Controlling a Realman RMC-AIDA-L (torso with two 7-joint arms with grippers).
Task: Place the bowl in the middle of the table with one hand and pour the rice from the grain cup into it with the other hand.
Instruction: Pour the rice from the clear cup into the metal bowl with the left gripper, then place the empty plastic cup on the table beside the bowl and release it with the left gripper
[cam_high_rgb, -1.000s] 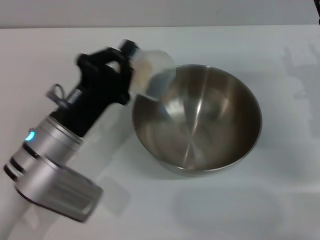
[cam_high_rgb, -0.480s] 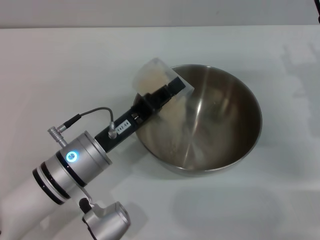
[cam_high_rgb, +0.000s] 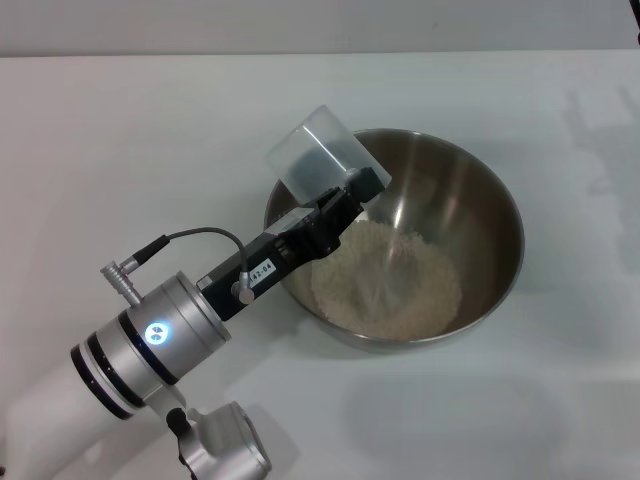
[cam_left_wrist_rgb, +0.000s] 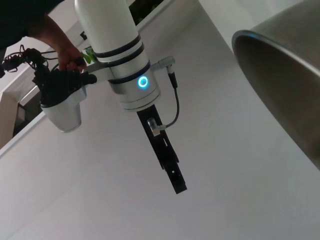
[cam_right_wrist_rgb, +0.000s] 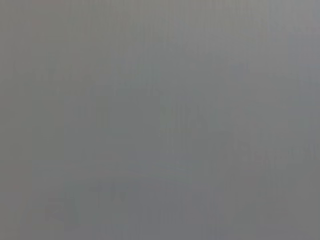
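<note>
The steel bowl (cam_high_rgb: 497, 205) stands on the white table (cam_high_rgb: 150, 120), a little right of the middle. A heap of pale rice (cam_high_rgb: 385, 282) lies in its bottom. My left gripper (cam_high_rgb: 345, 197) is shut on the clear grain cup (cam_high_rgb: 310, 152), held upturned over the bowl's left rim; the cup looks empty. In the left wrist view, the bowl's outer wall (cam_left_wrist_rgb: 285, 85) fills one side. Farther off, my right arm (cam_left_wrist_rgb: 125, 75) hangs over the table with its black gripper (cam_left_wrist_rgb: 172, 175) pointing sideways, out of the head view. The right wrist view is plain grey.
Bare tabletop lies all round the bowl in the head view. In the left wrist view a person's hand (cam_left_wrist_rgb: 60, 47) and a pale grey device (cam_left_wrist_rgb: 62, 107) show beyond the table's far edge.
The left wrist has rolled the cup further over. The rice has left the cup and now lies heaped in the bowl. The bowl has not moved.
</note>
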